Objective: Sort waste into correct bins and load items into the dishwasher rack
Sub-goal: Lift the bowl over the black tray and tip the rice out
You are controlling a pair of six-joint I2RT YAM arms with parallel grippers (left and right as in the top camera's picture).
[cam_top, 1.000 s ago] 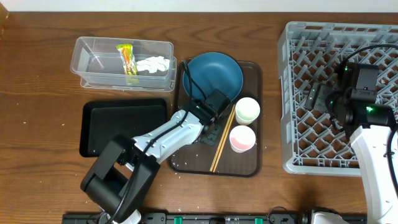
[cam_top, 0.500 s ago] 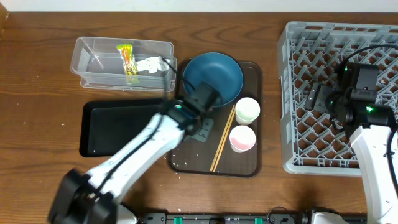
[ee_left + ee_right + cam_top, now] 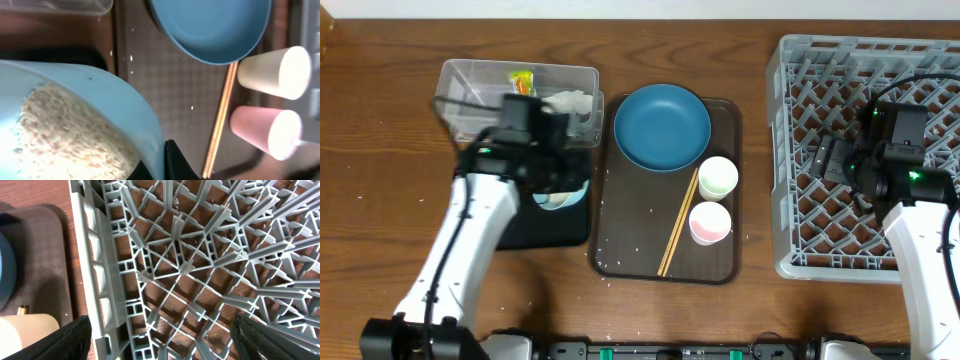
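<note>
**A:** Where is the small pale-blue bowl (image 3: 560, 196)?

**B:** Over the shallow black tray (image 3: 480, 215) on the left half of the worktop, carried by the left gripper (image 3: 558, 180). In the left wrist view the gripper is closed on the rim, one finger just outside the wall, and there is a heap of white rice (image 3: 65, 135) inside.

**A:** So the rice hasn't been tipped?

**B:** Not that I can see. It looks about to go into that tray. Loose grains (image 3: 642, 215) also speckle the brown serving tray (image 3: 610, 250) mid-worktop.

**A:** What's done?

**B:** The snack wrapper (image 3: 523, 78) and the crumpled tissue (image 3: 570, 100) lie in the clear tub (image 3: 460, 75) near the far left corner. I'd call the dry waste sorted.

**A:** And the dishwasher rack (image 3: 790, 150)?

**B:** It's by the right edge with nothing in it. The right gripper (image 3: 165, 337) hovers over its lattice, fingers spread wide and holding nothing.

**A:** Count what's left.

**B:** One dark-blue dish (image 3: 663, 126), one cream cup (image 3: 717, 178), one pink cup (image 3: 710, 222) and one pair of chopsticks (image 3: 678, 222), all on the serving tray, plus the bowl. There are two bins and one rack. Loading hasn't begun.
</note>
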